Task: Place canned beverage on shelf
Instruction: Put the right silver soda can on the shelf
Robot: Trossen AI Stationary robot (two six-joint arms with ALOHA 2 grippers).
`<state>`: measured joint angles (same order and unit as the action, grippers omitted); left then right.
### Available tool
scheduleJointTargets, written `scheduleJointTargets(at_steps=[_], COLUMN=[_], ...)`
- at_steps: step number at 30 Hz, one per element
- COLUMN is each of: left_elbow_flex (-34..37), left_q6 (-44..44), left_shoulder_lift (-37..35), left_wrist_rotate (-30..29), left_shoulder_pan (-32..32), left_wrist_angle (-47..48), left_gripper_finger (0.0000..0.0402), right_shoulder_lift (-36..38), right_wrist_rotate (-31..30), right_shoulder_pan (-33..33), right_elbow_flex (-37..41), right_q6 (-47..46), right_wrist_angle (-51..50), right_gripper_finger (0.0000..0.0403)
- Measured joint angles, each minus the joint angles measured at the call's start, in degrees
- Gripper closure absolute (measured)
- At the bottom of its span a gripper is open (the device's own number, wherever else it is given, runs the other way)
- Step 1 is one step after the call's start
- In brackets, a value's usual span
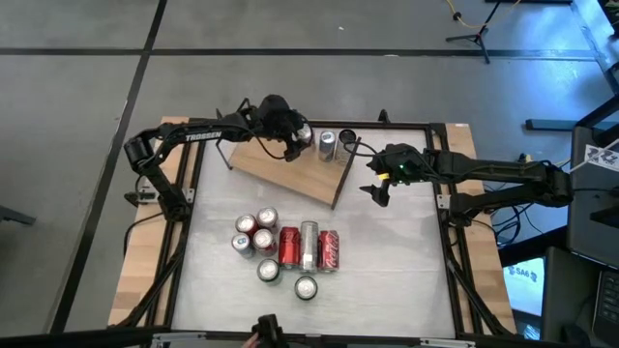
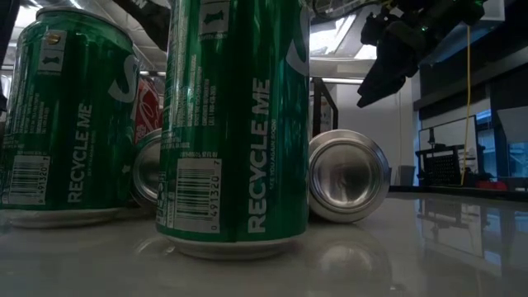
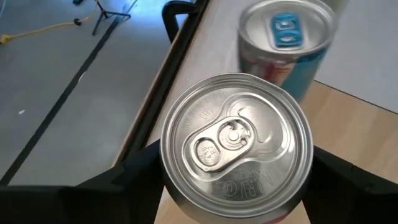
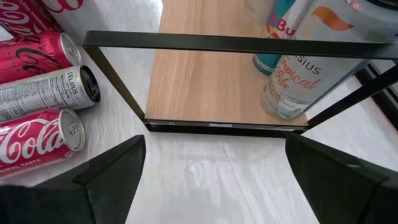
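A silver-topped can (image 3: 235, 142) stands upright between the fingers of my left gripper (image 1: 298, 138), which is shut on it over the middle of the shelf's far side. The shelf is a light wooden board on black wire supports. Two more cans (image 1: 327, 144) (image 1: 346, 138) stand on its far right end; one with a blue tab (image 3: 285, 34) is just beyond the held can. My right gripper (image 1: 377, 190) hangs open and holds nothing, over the table by the shelf's right end. My left gripper pinches the can's side wall (image 3: 169, 186) just under its top rim, one finger (image 3: 134, 173) on each opposite side. The fingers slant down from the table's left. The can is upright over the shelf's board; its base is hidden.
Several cans are grouped on the table's near middle (image 1: 280, 246), some upright, some lying down. Two green cans (image 2: 235, 124) stand nearest the low camera. Red cola cans (image 4: 37, 134) and a silver one (image 4: 46, 93) lie by the shelf's near edge (image 4: 217, 126). A black frame borders the table.
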<state>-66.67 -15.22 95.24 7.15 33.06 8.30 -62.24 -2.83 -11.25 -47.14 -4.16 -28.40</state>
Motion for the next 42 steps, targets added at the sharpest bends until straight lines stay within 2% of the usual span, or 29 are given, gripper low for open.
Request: scheduleJointTargets(at_steps=[29,42], left_elbow_flex=[-0.1,-0.1], left_q6=[1.1,1.2], left_shoulder_lift=[3.9,3.9], left_wrist_rotate=[2.9,2.8], left_shoulder_pan=[0.5,0.0], left_wrist_angle=[-3.2,-3.3], left_gripper_finger=[0.0120,0.0071], right_shoulder_lift=[0.0,0.0], right_wrist_rotate=[-0.7,-0.7], right_shoulder_pan=[0.0,0.0], right_elbow_flex=[0.0,0.0], right_q6=[0.1,0.2], right_wrist_angle=[0.5,0.5], right_gripper_finger=[0.0022,0.0022])
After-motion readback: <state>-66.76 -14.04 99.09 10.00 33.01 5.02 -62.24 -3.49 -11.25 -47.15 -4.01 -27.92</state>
